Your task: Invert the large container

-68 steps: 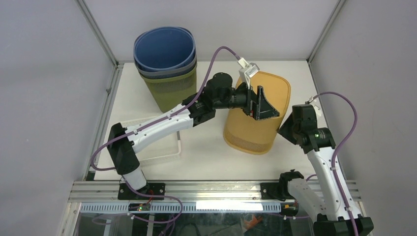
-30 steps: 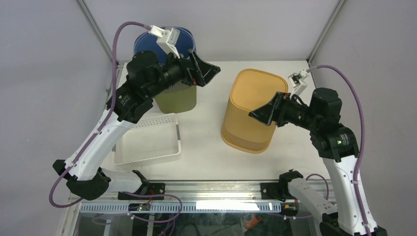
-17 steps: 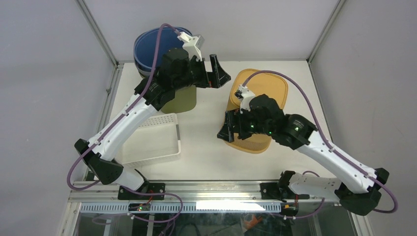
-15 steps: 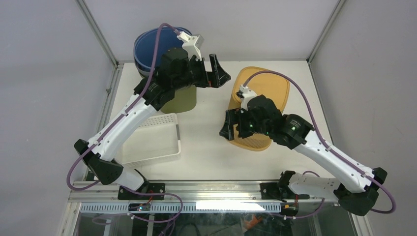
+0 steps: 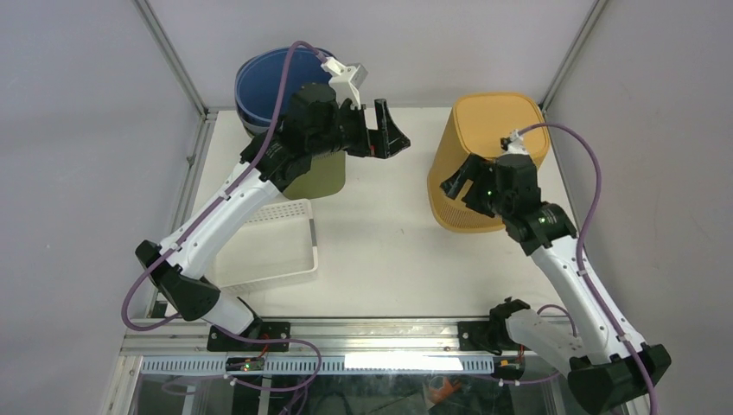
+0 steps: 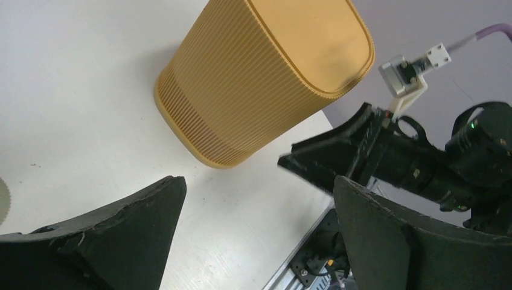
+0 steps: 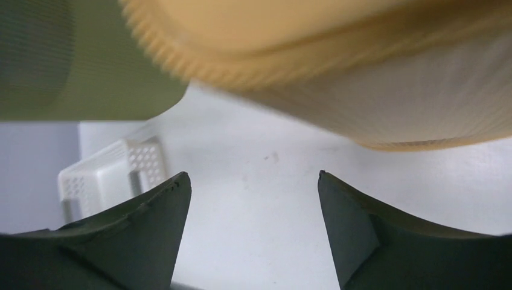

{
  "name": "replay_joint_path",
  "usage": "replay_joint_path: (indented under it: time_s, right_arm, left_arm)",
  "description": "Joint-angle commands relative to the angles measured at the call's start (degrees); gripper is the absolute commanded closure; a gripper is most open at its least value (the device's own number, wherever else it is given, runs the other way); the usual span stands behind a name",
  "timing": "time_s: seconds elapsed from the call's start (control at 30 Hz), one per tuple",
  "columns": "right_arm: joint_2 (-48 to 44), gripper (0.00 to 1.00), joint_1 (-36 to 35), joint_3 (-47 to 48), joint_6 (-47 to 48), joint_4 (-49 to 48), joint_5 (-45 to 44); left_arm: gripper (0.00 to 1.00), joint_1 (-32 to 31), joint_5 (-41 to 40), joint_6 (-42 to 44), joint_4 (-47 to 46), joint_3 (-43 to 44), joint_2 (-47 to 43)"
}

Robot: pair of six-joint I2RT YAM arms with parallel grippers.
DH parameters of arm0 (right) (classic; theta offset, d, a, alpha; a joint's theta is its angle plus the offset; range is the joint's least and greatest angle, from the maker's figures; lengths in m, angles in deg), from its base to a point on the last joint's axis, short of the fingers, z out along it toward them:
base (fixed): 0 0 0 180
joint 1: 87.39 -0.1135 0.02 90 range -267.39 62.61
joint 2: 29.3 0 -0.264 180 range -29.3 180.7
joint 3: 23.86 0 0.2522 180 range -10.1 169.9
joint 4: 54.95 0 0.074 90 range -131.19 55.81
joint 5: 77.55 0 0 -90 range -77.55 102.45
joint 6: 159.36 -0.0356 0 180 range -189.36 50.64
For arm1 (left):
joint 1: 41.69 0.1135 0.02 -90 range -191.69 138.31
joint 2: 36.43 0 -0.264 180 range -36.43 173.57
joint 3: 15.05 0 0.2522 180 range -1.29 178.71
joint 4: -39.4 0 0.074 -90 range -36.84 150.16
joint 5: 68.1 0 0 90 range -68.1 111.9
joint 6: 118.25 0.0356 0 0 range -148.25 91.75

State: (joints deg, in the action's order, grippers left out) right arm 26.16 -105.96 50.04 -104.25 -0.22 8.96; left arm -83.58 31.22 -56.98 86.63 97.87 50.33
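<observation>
The large yellow ribbed container (image 5: 488,151) stands at the back right of the table with its closed base up and its rim down. It also shows in the left wrist view (image 6: 259,78) and blurred and close in the right wrist view (image 7: 362,78). My right gripper (image 5: 458,179) is open and empty, just beside the container's left wall. My left gripper (image 5: 391,136) is open and empty, held above the table's back middle, well left of the container. Both wrist views show wide gaps between the fingers, left (image 6: 259,181) and right (image 7: 253,175).
A stack of bins, blue on top and olive green below (image 5: 294,104), stands at the back left. A white perforated basket (image 5: 259,246) lies at the front left. Frame posts and grey walls enclose the table (image 5: 380,251).
The yellow container has shifted right and back toward the right wall. My right arm swung from the container's left front back to the right. My left arm has moved left and back.
</observation>
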Motion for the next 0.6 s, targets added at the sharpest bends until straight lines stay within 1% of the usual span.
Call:
replay_joint_path:
  time_s: [0.0, 0.07, 0.1, 0.17, 0.2, 0.27, 0.33, 0.37, 0.4, 0.43, 0.57]
  right_arm:
    - [-5.00, 0.20, -8.17, -5.11, -3.54, -17.13, 7.85]
    - [-3.55, 0.19, -13.87, -5.49, -3.24, -20.13, 2.16]
    - [-2.05, 0.18, -15.94, -5.76, -2.23, -23.00, 2.31]
    - [1.70, 0.18, -17.60, -6.57, 0.13, -29.88, 5.91]
    - [3.97, 0.18, -17.64, -6.33, 0.88, -31.94, 6.59]
    - [8.38, 0.16, -17.60, -4.79, 2.41, -31.90, 3.51]
    - [12.78, 0.12, -17.31, -2.03, 4.40, -28.12, -4.13]
    - [14.44, 0.09, -16.54, -0.60, 4.66, -25.75, -8.72]
    - [16.06, 0.07, -14.99, 0.88, 4.92, -23.73, -11.10]
    - [17.43, 0.06, -12.58, 2.04, 5.57, -22.48, -11.72]
    - [23.82, 0.06, -0.89, 6.87, 8.25, -22.04, -8.10]
  left_arm:
    - [0.01, 0.40, -2.06, 2.82, -0.33, 2.44, -2.35]
    - [0.01, 0.41, -3.82, 3.50, -0.25, 2.80, -2.91]
    - [0.01, 0.41, -4.02, 3.79, -0.25, 3.06, -3.21]
    - [0.01, 0.43, -5.17, 4.69, 0.18, 3.72, -3.57]
    - [0.01, 0.44, -7.69, 5.10, 1.01, 4.28, -3.72]
    - [0.01, 0.58, -12.65, 6.31, 4.07, 6.54, -3.86]
    - [0.01, 0.99, -15.45, 7.44, 7.62, 9.51, -3.81]
    - [0.01, 1.15, -16.42, 7.72, 8.74, 10.24, -4.05]
    - [0.01, 1.31, -17.14, 7.92, 9.51, 10.34, -4.29]
    - [0.01, 1.41, -17.87, 7.94, 9.83, 10.43, -4.36]
    - [0.01, 1.65, -19.76, 8.83, 10.02, 10.24, -7.42]
